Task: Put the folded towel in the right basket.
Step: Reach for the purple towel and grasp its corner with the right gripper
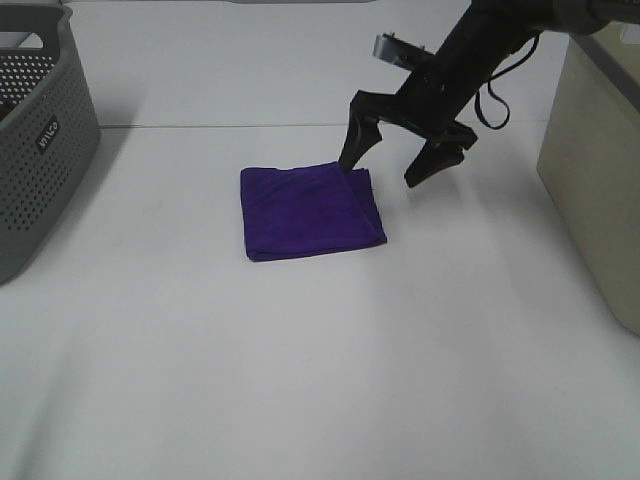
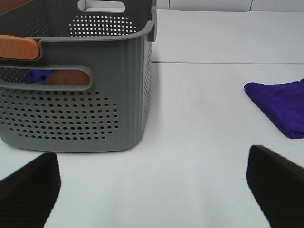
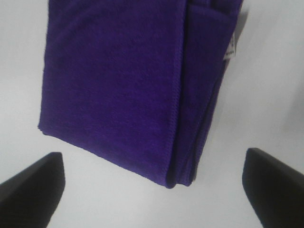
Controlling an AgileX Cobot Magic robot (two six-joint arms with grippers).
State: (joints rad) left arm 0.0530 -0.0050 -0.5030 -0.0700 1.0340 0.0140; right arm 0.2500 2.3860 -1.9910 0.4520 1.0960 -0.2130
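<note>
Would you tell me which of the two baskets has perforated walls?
The grey basket on the left; the beige basket on the right looks plain-walled.

White logo [image 1: 47, 133] on grey basket [image 1: 62, 178], tag [image 3: 231, 49] on towel [image 3: 114, 85] — both unreadable.

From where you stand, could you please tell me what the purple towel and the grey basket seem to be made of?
The purple towel looks like soft, matt microfibre or terry cloth: fuzzy nap, stitched hem, a sewn-in label. The grey basket looks like moulded plastic, slightly satin: even punched holes and smooth rounded rims.
</note>
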